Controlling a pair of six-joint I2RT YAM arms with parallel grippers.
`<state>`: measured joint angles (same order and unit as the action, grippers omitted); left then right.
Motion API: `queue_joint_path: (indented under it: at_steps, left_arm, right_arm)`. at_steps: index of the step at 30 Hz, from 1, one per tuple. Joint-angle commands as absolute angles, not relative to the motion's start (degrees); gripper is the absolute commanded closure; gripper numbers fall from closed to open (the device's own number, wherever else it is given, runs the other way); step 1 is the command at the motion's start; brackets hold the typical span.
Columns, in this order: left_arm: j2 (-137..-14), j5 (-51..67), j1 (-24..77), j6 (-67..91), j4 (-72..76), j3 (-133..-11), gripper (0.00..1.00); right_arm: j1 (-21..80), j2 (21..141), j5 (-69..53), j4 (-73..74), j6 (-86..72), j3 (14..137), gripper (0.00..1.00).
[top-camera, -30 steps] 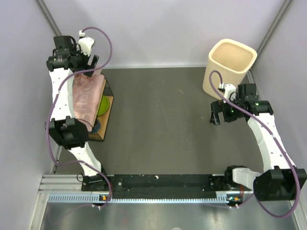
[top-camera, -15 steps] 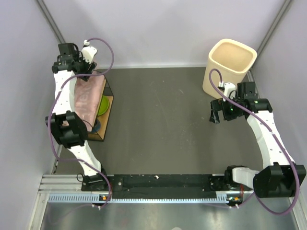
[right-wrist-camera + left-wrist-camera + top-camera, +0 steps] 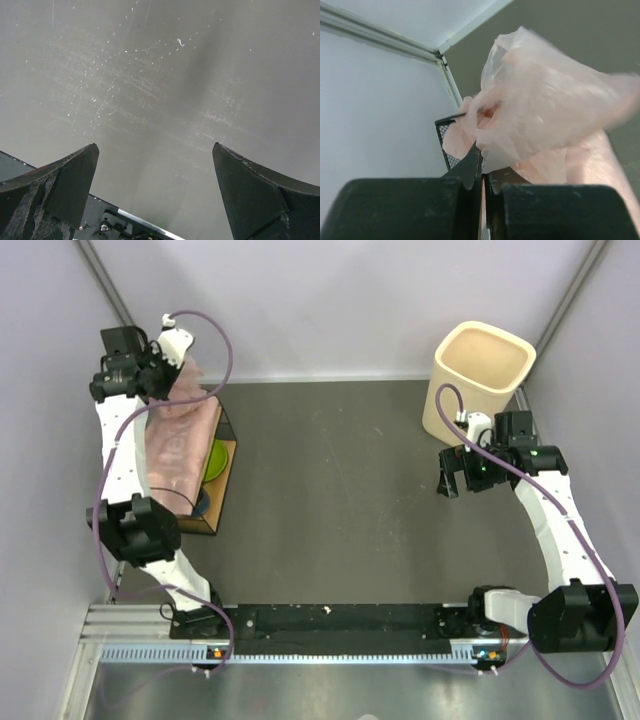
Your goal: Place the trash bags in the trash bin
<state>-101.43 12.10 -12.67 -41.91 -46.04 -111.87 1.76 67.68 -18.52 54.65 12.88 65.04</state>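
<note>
— So where are the trash bags (image 3: 178, 445) at right now?

— Mostly they're a pale pink stack draped over the top of that dark wire box (image 3: 220, 502) with the orange-brown sides, way over on the left of the bench (image 3: 330, 510). Something round and green (image 3: 215, 460) peeks out of the box right beside the stack.

— Has the left arm got hold of them?

— Yep. The left end effector (image 3: 483, 172) has its fingers pinched together on a puffy wad of the pink film. From its wrist view you can see plastic squeezed right into the seam between them. That wad is held up above the far end of the box, and the rest of the pink film trails down toward it.

— And the trash bin (image 3: 470, 405)?

— It's the cream one, standing upright in the back right corner with its open top facing up. It's well apart from the bags, clear across the bench.

— What's the right arm doing?

— The right end effector (image 3: 452, 483) hangs just in front of the bin with its fingers spread wide apart, gripping nothing. Its wrist view shows mostly scuffed grey bench underneath.
</note>
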Motion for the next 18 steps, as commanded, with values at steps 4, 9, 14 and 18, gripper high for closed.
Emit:
queue_joint_path:
  at_steps: [4,9,14,18]
  left_arm:
    - [-86.15,30.65,-11.43,-41.92,-55.45,-111.81,1.00]
    - [-75.17,39.63,0.04,-41.05,-58.62,-102.59,1.00]
    - [-70.67,42.71,16.07,-29.64,-51.44,-92.21,1.00]
    - [-70.13,51.57,21.61,-22.76,-42.28,-86.49,0.97]
  right_arm:
    - [2.20,66.71,-23.72,53.79,12.40,69.78,0.01]
    - [2.29,64.61,-40.83,53.70,12.65,73.55,0.01]
    - [3.60,58.64,-59.15,34.24,0.83,72.61,0.01]
    - [12.99,55.55,-53.89,24.44,-7.47,73.73,0.01]
